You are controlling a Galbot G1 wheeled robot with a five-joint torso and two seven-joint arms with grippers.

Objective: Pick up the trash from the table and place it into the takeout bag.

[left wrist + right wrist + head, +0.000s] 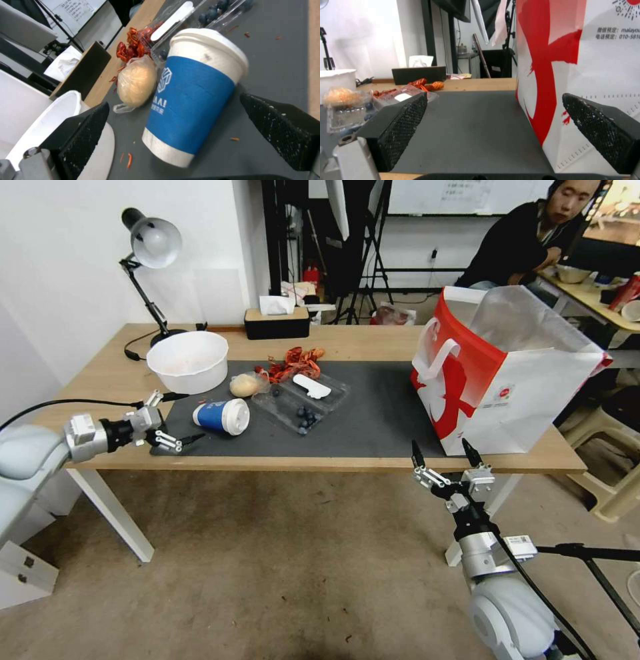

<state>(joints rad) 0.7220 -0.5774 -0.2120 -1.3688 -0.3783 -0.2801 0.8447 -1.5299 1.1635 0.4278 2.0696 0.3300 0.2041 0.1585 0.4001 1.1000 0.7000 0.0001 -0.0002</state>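
A blue paper cup with a white lid (222,416) (193,100) lies on its side on the dark mat (373,413) of the table (367,340). My left gripper (193,416) (174,100) is open, just short of the cup's base, not gripping. A plastic-wrapped tan bun (244,385) (136,82) and a small heap of red crayfish shells lie just beyond the cup. The red-and-white takeout bag (507,373) (586,75) stands open at the mat's right end. My right gripper (441,447) (495,96) hovers open and empty at the table's front edge, beside the bag.
A large white bowl (187,360) stands close behind my left gripper. A clear plastic tray with blueberries (303,400) lies mid-mat. A desk lamp (152,243) and a tissue box (277,321) sit at the back edge. A beige stool (613,447) stands right of the table.
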